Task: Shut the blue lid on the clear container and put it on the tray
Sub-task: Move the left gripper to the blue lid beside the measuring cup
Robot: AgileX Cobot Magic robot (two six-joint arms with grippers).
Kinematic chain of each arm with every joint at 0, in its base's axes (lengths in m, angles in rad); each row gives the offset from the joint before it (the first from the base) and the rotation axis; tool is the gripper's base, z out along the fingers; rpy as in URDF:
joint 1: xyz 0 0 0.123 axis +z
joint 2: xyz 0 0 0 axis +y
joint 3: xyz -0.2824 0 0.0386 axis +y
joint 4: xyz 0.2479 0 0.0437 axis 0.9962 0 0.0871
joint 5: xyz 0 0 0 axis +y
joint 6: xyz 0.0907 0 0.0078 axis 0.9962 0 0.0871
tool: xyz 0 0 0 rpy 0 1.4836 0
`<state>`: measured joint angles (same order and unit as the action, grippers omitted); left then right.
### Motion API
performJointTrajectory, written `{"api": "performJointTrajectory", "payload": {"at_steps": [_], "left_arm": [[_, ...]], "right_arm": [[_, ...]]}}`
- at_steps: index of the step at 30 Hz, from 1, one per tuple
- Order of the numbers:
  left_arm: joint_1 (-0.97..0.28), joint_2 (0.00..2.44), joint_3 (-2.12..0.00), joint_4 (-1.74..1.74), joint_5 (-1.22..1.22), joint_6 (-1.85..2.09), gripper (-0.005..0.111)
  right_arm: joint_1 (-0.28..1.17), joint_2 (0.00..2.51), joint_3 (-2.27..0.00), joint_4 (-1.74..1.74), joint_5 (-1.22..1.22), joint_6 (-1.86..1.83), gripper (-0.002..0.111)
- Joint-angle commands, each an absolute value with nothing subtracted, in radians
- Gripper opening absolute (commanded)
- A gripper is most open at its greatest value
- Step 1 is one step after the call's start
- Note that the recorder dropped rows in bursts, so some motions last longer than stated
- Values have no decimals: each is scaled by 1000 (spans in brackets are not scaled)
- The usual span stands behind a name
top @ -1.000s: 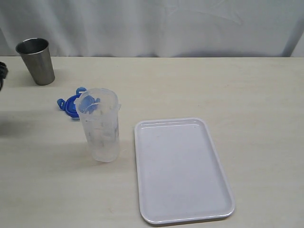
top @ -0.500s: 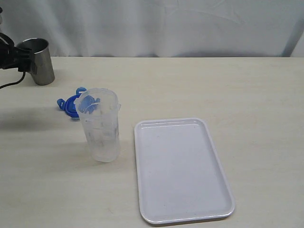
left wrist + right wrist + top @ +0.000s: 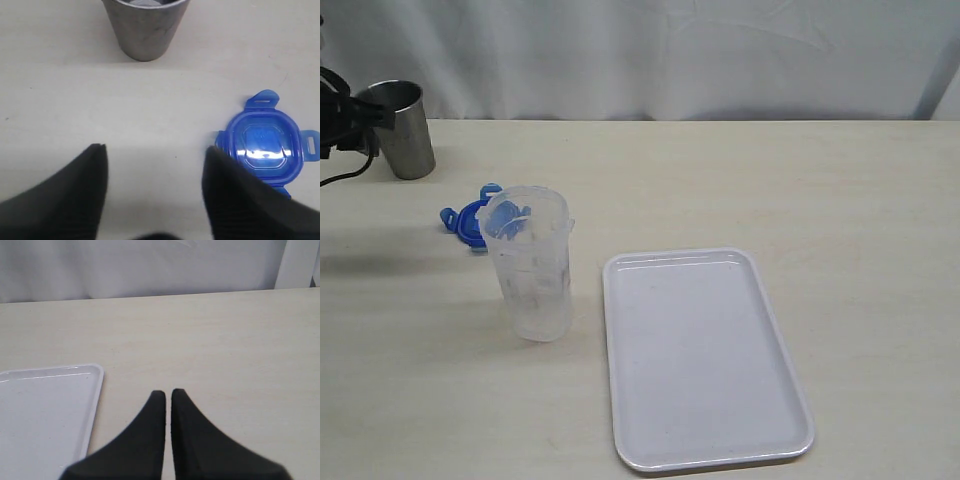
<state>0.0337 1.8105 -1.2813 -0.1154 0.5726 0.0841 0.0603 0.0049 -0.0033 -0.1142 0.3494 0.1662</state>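
A pale wood-grain table [image 3: 840, 200] runs back to a white curtain [image 3: 650, 55].

The left gripper [image 3: 156, 150] has its jaws spread, with only bare tabletop in the gap between them. The blue lid [image 3: 262, 150] lies flat on the table outside that gap, just past the outer side of one finger [image 3: 240, 200], whose dark edge covers part of the lid's rim in the left wrist view. The finger is well above the lid, not touching it. Its snap flaps stick out at the sides. Straight ahead of the fingertips, well beyond them, stands a grey steel cup [image 3: 145, 25]; what it holds cannot be made out.

In the exterior view the lid sits behind the clear container [image 3: 530, 265], which stands upright with its mouth uncovered, the blue showing through its wall. The container stands just beside the tray [image 3: 700, 255], not on it, and well away from the left jaws, which show only as a dark shape at the picture's edge by the cup.

The right gripper [image 3: 166, 391] has its jaws pressed together, a thin slit between them and nothing pinched. The tray's rounded corner lies off to one side of those fingertips, near but apart from them, with bare table ahead.
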Motion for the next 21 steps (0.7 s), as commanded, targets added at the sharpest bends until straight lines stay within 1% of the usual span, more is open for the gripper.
{"api": "performJointTrajectory", "payload": {"at_steps": [1, 2, 4, 9, 15, 17, 20, 21], "left_arm": [[34, 1807, -1281, -114, 581, 77, 38], [34, 1807, -1281, -120, 588, 77, 36], [34, 1814, -1281, -173, 633, 77, 36], [34, 1885, -1281, -329, 740, 218, 36], [34, 1964, -1281, -582, 728, 466, 36], [34, 1975, -1281, -605, 701, 501, 41], [34, 1999, -1281, -603, 666, 507, 61], [34, 2013, -1281, -600, 651, 507, 63]], "right_arm": [[60, 0, 0, -112, 346, 168, 4], [60, 0, 0, -112, 346, 168, 4], [60, 0, 0, -112, 346, 168, 4], [60, 0, 0, -112, 346, 168, 4], [60, 0, 0, -112, 346, 168, 4], [60, 0, 0, -112, 346, 168, 4], [60, 0, 0, -112, 346, 168, 4], [60, 0, 0, -112, 346, 168, 4]]}}
